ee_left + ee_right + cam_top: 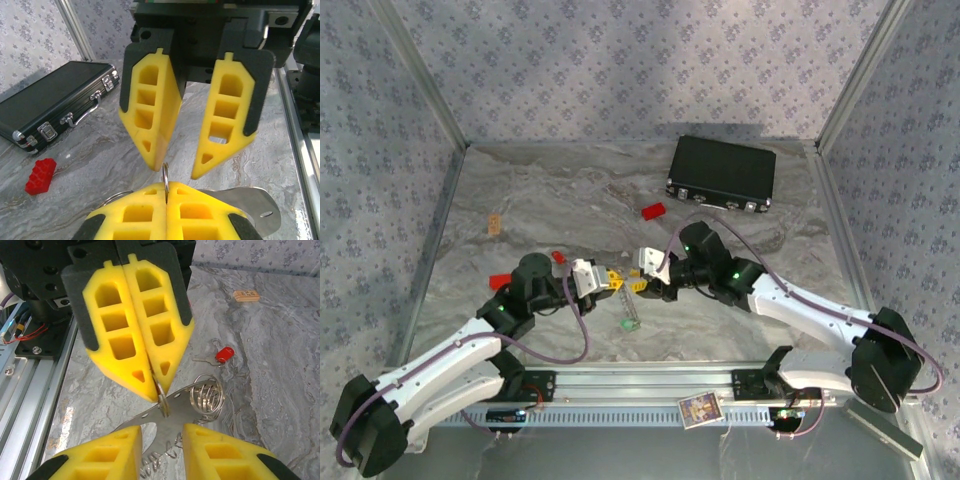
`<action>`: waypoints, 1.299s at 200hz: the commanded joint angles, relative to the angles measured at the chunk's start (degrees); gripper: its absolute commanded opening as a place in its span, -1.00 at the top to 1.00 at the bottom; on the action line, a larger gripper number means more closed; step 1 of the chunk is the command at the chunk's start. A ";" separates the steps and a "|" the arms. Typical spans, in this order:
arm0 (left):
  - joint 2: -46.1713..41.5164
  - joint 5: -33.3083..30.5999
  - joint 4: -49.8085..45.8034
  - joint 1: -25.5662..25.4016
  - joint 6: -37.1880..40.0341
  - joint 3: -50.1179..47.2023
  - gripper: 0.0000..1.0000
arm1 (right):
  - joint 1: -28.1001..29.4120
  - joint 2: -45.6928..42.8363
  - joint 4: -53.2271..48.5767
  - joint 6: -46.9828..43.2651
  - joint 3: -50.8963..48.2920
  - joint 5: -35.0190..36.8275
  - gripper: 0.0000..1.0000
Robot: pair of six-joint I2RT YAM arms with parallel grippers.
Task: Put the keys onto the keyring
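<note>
- We take the keyring point(165, 175) as the reference point. It is a thin silvery hoop, seen edge-on and upright, raised off the surface point(550, 200).
- The left gripper point(156, 385) is fully closed, and its fingertips pinch the keyring's wire.
- The right gripper point(176, 171) faces the keyring tip to tip, just beside it. Its jaws are partly open and it holds nothing.
- A perforated metal plate point(250, 200) sits just below the keyring. We cannot tell whether the two are joined.
- The green key point(630, 323) lies on the surface near the keyring, on the side toward the arm bases. Its blade direction is too small to read.
- The red key point(224, 354) lies flat on the surface, well apart from the keyring and beyond the left gripper. Its blade tip is closer to the keyring than its head is.
- We judge that neither key is on the keyring yet.
- The left arm is occupied, so the right arm is the free one. The green key is the nearer pick: down from the keyring and toward the bases.
- The red key would require reaching past the keyring and the left gripper.
</note>
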 commanded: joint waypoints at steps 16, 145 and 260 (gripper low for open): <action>-0.11 2.63 2.05 -0.50 0.61 1.04 1.00 | 0.59 0.50 1.36 0.38 2.16 0.49 0.49; -6.18 -25.57 -12.61 0.34 -1.98 11.42 1.00 | -3.91 -5.59 4.52 7.46 -0.61 14.60 0.42; -3.09 -37.31 -20.22 19.33 -6.24 18.74 1.00 | 5.81 19.59 7.87 25.25 7.17 24.16 0.43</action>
